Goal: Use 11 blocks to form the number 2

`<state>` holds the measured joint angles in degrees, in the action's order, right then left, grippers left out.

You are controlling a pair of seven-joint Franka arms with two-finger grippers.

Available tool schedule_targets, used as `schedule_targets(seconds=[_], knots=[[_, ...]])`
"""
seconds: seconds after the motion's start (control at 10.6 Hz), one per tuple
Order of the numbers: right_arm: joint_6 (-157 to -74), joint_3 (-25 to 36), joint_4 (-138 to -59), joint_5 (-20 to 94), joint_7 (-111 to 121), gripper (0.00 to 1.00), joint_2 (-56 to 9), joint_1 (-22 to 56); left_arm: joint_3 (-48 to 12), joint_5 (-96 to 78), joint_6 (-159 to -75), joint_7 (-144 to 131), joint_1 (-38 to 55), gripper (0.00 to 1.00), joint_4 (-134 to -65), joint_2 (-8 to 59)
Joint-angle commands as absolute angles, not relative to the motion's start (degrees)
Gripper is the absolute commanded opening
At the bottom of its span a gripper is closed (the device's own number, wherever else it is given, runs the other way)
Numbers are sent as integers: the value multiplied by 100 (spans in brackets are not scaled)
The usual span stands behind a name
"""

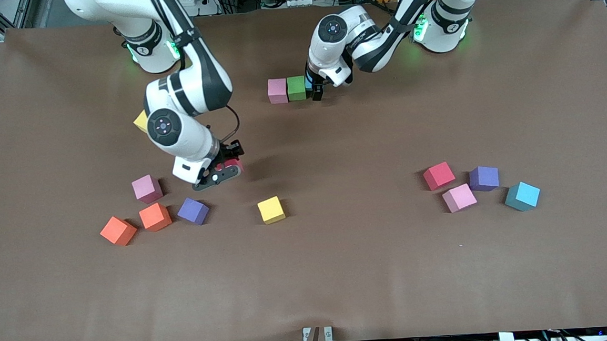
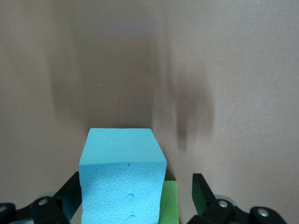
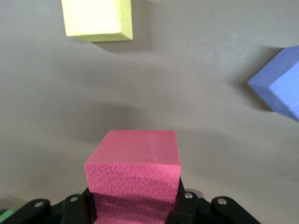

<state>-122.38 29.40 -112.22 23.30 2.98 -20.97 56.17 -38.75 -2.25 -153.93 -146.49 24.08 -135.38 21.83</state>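
Note:
A short row of touching blocks lies near the arms' bases: a pink block (image 1: 277, 90), a green block (image 1: 296, 87) and a light blue block (image 1: 308, 83) at the left arm's end of the row. My left gripper (image 1: 314, 89) stands open around the light blue block (image 2: 122, 172), with a gap on one side; the green block (image 2: 170, 205) shows beside it. My right gripper (image 1: 229, 168) is shut on a red block (image 3: 135, 168), held over the table above the loose blocks at the right arm's end. The number 2 is no more than this row.
Loose blocks toward the right arm's end: pink (image 1: 147, 189), two orange (image 1: 155, 216) (image 1: 118, 231), purple (image 1: 193, 211), yellow (image 1: 271, 210), and another yellow (image 1: 141, 121) half hidden by the right arm. Toward the left arm's end lie red (image 1: 438, 175), pink (image 1: 459, 198), purple (image 1: 483, 178) and light blue (image 1: 522, 196) blocks.

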Motion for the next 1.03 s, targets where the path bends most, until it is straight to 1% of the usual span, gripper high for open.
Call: schedule_targets(seconds=[0.0, 0.56, 0.66, 0.75, 0.85, 0.94], knots=[[-12243, 2944, -11162, 2408, 105, 13, -2118, 5660, -3850, -255, -15416, -14739, 2452, 100, -13500, 2171], [-12270, 2944, -11162, 2417, 88, 13, -2118, 5660, -3850, -9, -15434, -14748, 2478, 100, -13491, 2258], [-12270, 2944, -11162, 2426, 10, 13, -2109, 5660, -3850, -9, -15434, -14748, 2479, 93, -13491, 2267], [-12287, 2936, -11162, 2426, -244, 13, -2118, 5712, -3850, 9, -15434, -14748, 2479, 78, -13491, 2276], [-12365, 2936, -11171, 2426, -455, 13, -2109, 5843, -3850, 70, -15442, -14748, 2470, 75, -13500, 2276], [-12384, 2936, -11162, 2426, -622, 13, -2118, 5897, -3841, 79, -15434, -14739, 2461, 76, -13491, 2268]])
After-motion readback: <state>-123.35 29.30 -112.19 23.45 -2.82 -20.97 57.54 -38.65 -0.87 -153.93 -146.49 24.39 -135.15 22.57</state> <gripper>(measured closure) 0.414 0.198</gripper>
